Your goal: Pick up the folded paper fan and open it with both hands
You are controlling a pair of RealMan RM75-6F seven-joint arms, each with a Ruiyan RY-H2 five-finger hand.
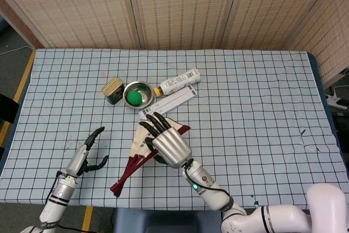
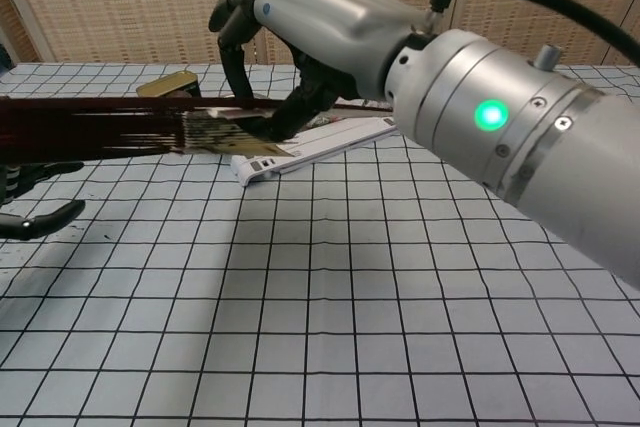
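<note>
Paper fan (image 1: 143,151) partly hidden under right hand (image 1: 166,141), blurred in the chest view

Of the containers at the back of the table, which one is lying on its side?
The white bottle lies on its side, right of the metal bowl; the bowl and the small tin both sit upright.

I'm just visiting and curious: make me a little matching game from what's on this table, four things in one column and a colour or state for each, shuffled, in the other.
Things:
1. paper fan
2. metal bowl
3. bottle
4. left robot hand

States:
A. lying on its side
B. holding nothing, fingers apart
C. held up off the table by the right robot hand
D. has something green inside

Pairs: 1-C, 2-D, 3-A, 4-B
</note>
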